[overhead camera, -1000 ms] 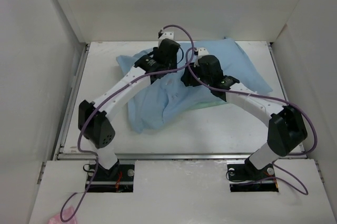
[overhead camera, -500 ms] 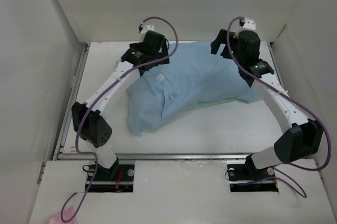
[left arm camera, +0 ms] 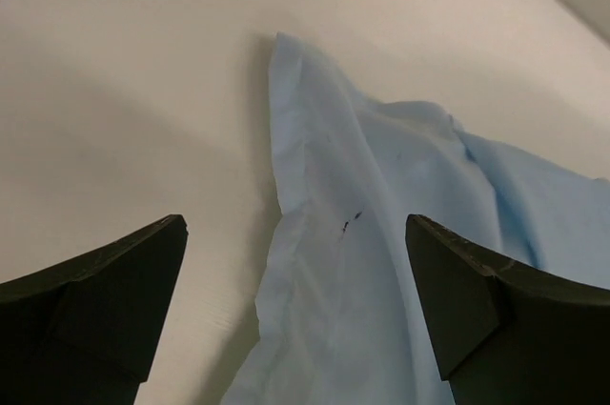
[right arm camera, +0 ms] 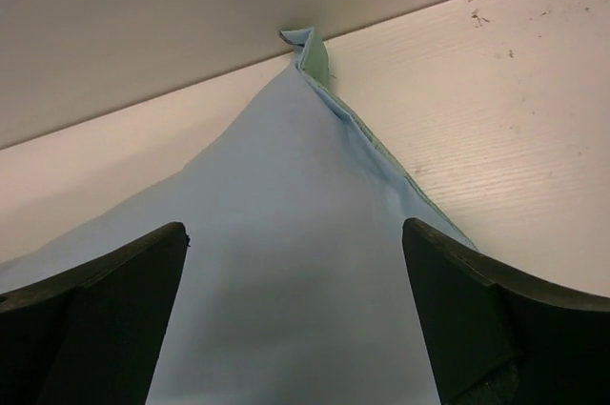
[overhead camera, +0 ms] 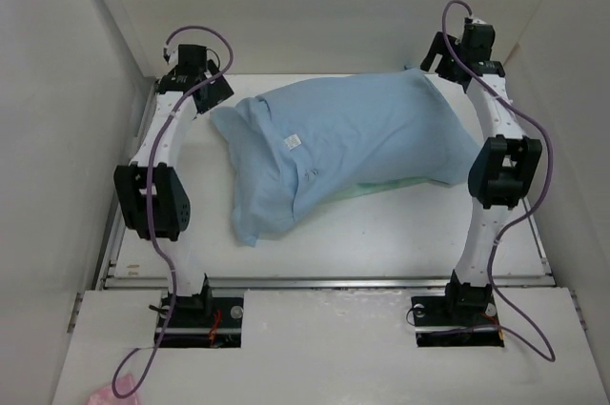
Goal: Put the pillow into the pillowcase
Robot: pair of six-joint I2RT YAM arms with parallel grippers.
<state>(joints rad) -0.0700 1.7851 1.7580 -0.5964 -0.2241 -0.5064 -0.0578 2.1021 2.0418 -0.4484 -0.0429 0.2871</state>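
The light-blue pillowcase (overhead camera: 353, 133) lies across the back middle of the white table (overhead camera: 381, 233). It bulges plumply on its right part, and a flatter, limp flap (overhead camera: 262, 205) hangs toward the front left. No white pillow shows; it is hidden. My left gripper (overhead camera: 219, 92) is open at the back left, just off the case's left corner (left arm camera: 315, 167), with nothing between the fingers (left arm camera: 95, 300). My right gripper (overhead camera: 432, 57) is open at the back right, over the case's far corner (right arm camera: 307, 50), fingers (right arm camera: 505, 319) apart above the cloth.
White walls (overhead camera: 95, 91) close in the table on the left, back and right. A small white label (overhead camera: 293, 141) sits on the case, and a greenish edge (overhead camera: 381, 188) shows along its front. Something pink (overhead camera: 100, 394) lies off the table at the front left.
Both arms have swung out from the middle of the cloth to the back corners, left arm to the back left, right arm to the back right. The pillowcase now lies uncovered.
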